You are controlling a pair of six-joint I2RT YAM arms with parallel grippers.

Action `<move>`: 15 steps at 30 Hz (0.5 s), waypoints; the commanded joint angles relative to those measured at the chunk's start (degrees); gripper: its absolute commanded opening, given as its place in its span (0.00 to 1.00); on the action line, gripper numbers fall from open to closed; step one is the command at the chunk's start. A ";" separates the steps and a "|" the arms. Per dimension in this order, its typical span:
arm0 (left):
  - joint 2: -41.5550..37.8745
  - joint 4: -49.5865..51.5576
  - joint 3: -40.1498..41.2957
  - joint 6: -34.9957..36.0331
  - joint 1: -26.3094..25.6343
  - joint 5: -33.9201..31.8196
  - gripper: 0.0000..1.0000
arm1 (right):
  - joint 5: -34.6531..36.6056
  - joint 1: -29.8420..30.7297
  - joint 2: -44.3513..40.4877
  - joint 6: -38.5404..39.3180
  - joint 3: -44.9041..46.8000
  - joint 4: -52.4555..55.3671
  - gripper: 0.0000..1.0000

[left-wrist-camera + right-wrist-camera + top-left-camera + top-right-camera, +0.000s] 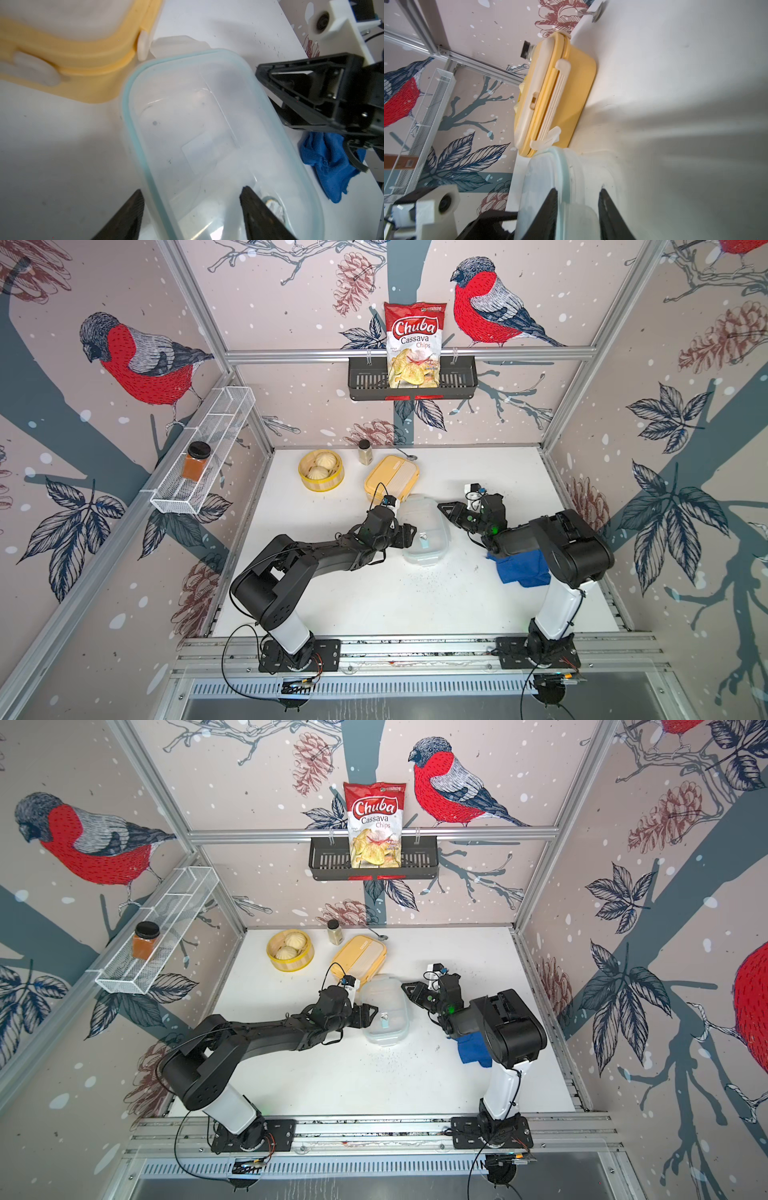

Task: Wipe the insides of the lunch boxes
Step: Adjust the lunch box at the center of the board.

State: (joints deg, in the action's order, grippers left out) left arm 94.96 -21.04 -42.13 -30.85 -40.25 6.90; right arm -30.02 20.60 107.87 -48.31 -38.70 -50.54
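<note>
White table [374,593], walls papered with birds and pinecones.

Count: two arms, two lunch boxes, two jars, one steamer, two buns, one spoon, one cloth, one chips bag, two wall racks.

Clear box [424,526] sat mid-table between the grippers. It was a see-through rounded rectangle with a pale green rim and its lid on. Dark specks lay scattered on the table near its front end. Yellow box [392,479] lay just behind it, almost corner to corner, with its cream lid shut and side latch down.

Left gripper [191,190] stood wide apart, one finger outside the clear box's long wall and one above the lid; contact could not be told. Right gripper [578,190] was pinched on a latch flap at the opposite rim.

Blue cloth [519,568] lay crumpled on the table, half under the right arm.

Steamer [320,488] held both buns [319,472] at back left. One jar [365,452] and the spoon [409,456] sat by the back wall. The second jar [196,462] stood in the wire rack [224,418], and the chips bag [413,344] in the black rack [365,383].
</note>
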 commanded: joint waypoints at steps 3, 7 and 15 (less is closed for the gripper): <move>1.70 0.46 -0.35 -2.63 -2.03 6.42 0.71 | -8.87 -0.97 3.05 3.68 -1.75 4.94 0.42; -0.68 5.47 -1.55 -0.83 -2.12 2.07 0.72 | -9.00 -1.94 2.52 3.15 -0.65 3.55 0.49; -5.93 21.13 -11.21 3.23 -1.57 -10.96 0.77 | -4.88 -4.23 -5.89 3.78 2.89 6.60 0.61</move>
State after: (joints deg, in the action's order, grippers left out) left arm 90.28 -6.85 -51.51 -29.67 -42.33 2.33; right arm -35.92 16.88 103.98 -45.15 -36.75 -45.91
